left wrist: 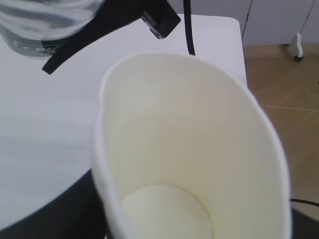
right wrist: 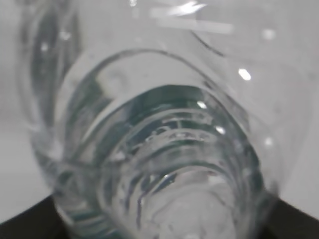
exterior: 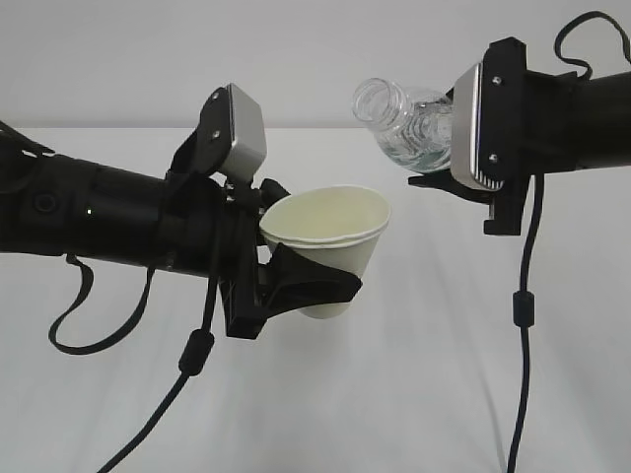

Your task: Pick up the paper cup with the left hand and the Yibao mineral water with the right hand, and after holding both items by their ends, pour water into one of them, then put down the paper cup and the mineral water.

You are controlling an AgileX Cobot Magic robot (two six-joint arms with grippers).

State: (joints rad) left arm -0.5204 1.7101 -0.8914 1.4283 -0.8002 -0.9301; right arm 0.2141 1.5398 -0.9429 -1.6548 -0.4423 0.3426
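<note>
My left gripper (exterior: 296,281) is shut on the white paper cup (exterior: 330,246) and holds it in the air, mouth tilted up and toward the right. The cup fills the left wrist view (left wrist: 194,149); its cream inside looks dry. My right gripper (exterior: 463,182) is shut on the Yibao mineral water (exterior: 409,123), a clear ribbed bottle held almost level, its open neck pointing left, above and slightly right of the cup's rim. The bottle fills the right wrist view (right wrist: 159,149). No label shows on it.
The white table (exterior: 444,374) lies below both arms. Black cables (exterior: 523,315) hang from each wrist. In the left wrist view the table's far edge and a wooden floor (left wrist: 289,99) show at the right.
</note>
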